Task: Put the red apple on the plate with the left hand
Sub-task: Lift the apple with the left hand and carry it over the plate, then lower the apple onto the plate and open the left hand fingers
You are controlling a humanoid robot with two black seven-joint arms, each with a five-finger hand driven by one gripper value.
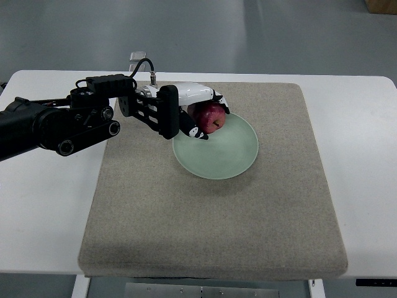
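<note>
The red apple (211, 116) sits at the far-left edge of the pale green plate (226, 155), over its rim area rather than its middle, and it is wrapped by the left hand (197, 112), whose white and black fingers (200, 132) curl around it from above and from the near side, so the hand is closed on the fruit. Whether the apple already rests on the plate or hangs just above it cannot be told from this steep angle. The grasp from the top and side probably keeps the round fruit from rolling as it is brought over the dish, and the arm reaches in low from the left so the plate's centre stays free for setting down. The plate lies on a grey felt mat (211, 236) that covers most of the white table (37, 205), likely there to stop things sliding. The far side of the apple and the fingertips behind it are hidden by the palm shell, and the right arm does not show at all.
</note>
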